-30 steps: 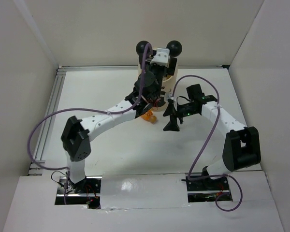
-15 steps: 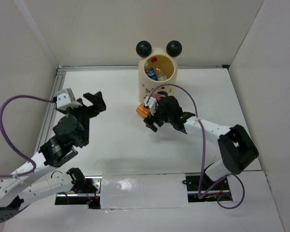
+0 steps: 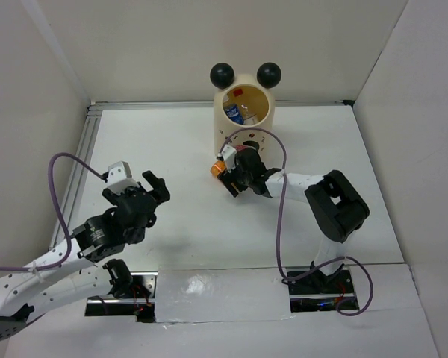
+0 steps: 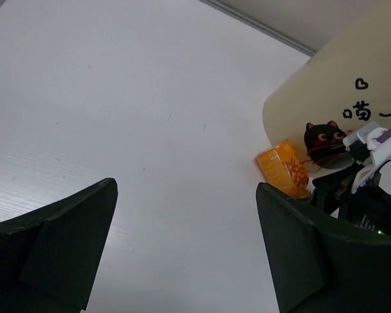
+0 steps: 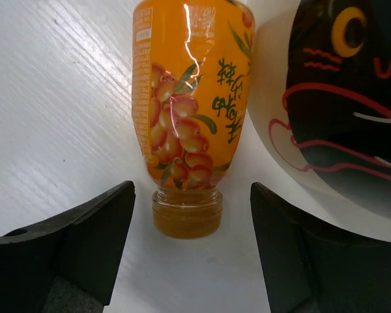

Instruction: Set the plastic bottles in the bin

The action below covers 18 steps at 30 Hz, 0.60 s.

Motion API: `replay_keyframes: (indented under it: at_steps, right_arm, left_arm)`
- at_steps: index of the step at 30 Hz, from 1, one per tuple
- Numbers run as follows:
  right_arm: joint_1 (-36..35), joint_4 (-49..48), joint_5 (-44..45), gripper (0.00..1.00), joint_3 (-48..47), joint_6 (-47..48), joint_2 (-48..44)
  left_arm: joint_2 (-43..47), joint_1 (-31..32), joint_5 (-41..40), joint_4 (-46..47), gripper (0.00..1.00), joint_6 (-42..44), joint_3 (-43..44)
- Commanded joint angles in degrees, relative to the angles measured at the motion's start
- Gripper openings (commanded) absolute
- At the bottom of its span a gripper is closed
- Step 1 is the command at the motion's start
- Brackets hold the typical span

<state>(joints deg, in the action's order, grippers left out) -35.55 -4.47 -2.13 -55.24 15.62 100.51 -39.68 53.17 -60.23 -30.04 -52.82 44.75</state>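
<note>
Orange bottle lies on its side on table, just beside bin, cap toward right gripper. Right gripper spread wide, fingers either side of cap, no contact. Left gripper spread, empty, well apart from bin. Other bottles sit inside bin

From above, the right gripper hid most of the orange bottle. The right wrist view cut off that bottle's far end at the top edge, and the cat print on the bin at the right. The bottles inside were too small to count.
</note>
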Motion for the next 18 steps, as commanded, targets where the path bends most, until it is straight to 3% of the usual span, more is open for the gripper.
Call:
replay_keyframes:
  at_steps: [1,5,9,10,18]
  right_arm:
    - [-1.1,-1.2,2.1,0.78,-2.3,-1.3,2.0]
    - [-1.1,-0.5,-0.6,0.60,-1.8,0.6,2.0]
    - [-1.6,3.5,-5.3,0.20,-1.8,3.5,0.3]
    - [-1.6,4.9,-7.0,0.16,-1.8,4.2,-0.6]
    - [-0.8,20.6,-35.4,0.07,-5.7,12.2,-21.3]
  left_arm:
    - [-0.6,1.2,-1.4,-0.4,1.00,-4.3,1.7]
    - [-0.6,2.6,-2.0,-3.1,1.00,-6.7,1.7]
    - [-0.6,2.6,-2.0,-4.4,1.00,-8.5,1.7]
    - [-0.6,2.6,-2.0,-4.4,1.00,-8.5,2.2]
    - [-1.1,2.6,-3.1,-3.9,1.00,-8.0,2.8]
